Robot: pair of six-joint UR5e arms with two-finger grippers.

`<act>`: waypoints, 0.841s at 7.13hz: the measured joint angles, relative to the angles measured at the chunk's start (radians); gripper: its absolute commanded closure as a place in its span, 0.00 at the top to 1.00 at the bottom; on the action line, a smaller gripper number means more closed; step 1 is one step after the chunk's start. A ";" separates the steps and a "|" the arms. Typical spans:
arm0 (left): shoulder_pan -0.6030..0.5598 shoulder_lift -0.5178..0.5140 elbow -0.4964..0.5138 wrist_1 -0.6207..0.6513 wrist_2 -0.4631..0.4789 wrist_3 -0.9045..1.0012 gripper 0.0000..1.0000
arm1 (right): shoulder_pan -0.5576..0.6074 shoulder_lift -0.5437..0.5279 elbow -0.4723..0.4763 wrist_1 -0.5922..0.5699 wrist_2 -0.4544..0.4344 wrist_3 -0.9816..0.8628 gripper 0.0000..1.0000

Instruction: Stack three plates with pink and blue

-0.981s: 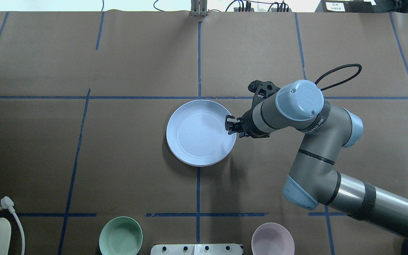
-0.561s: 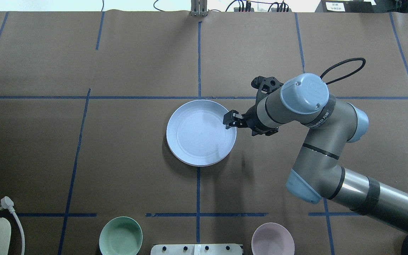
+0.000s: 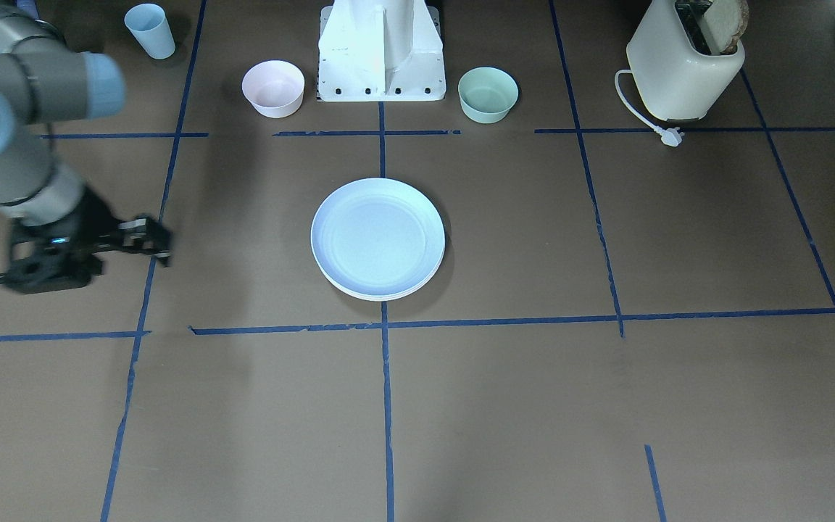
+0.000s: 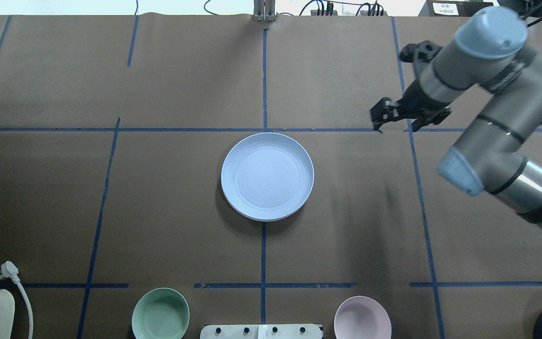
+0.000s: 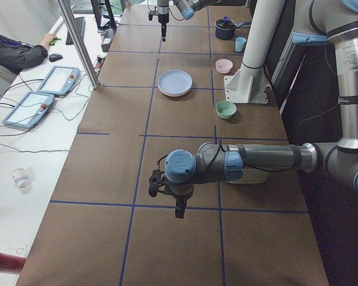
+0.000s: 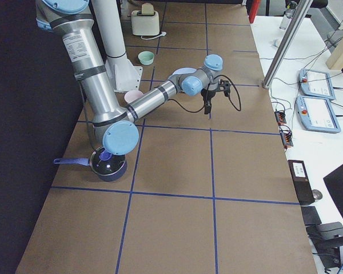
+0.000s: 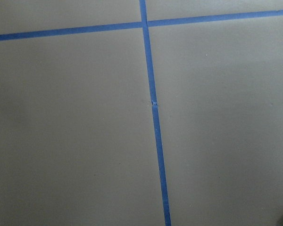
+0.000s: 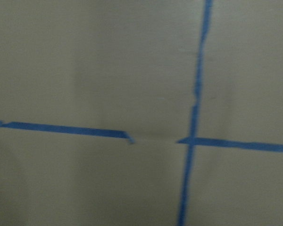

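Seeing light-blue round matte plate lying flat at centre of brown paper-covered table, over the blue tape cross, topping a stack. Pale rim of lower plates peeking out just beneath in front view; not telling cream from pink at this res. Judging stack as done or nrly done.

Right gripper hanging well apart from stack, off to robot's right, jaws looking parted w/ nothing between, i.e. released. Left gripper hovering over bare table far from plates. Showing in side view only, so not telling whether parted or clenched.

Handling est: expecting plates light, stiff, smooth, prob slippy and chipping if dropped. Pinching at raised rim lip, keeping level, avoiding flat centre.

Small green bowl and small pink bowl sitting near robot base, not part of job.
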 measured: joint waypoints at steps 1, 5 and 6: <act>-0.001 0.005 -0.001 0.001 0.002 0.000 1.00 | 0.126 -0.085 -0.002 -0.040 0.033 -0.237 1.00; -0.001 0.013 -0.014 0.000 0.004 0.002 1.00 | 0.450 -0.355 0.013 -0.139 0.100 -0.711 1.00; -0.001 0.017 -0.016 0.001 0.004 0.002 1.00 | 0.462 -0.384 0.017 -0.139 0.100 -0.718 1.00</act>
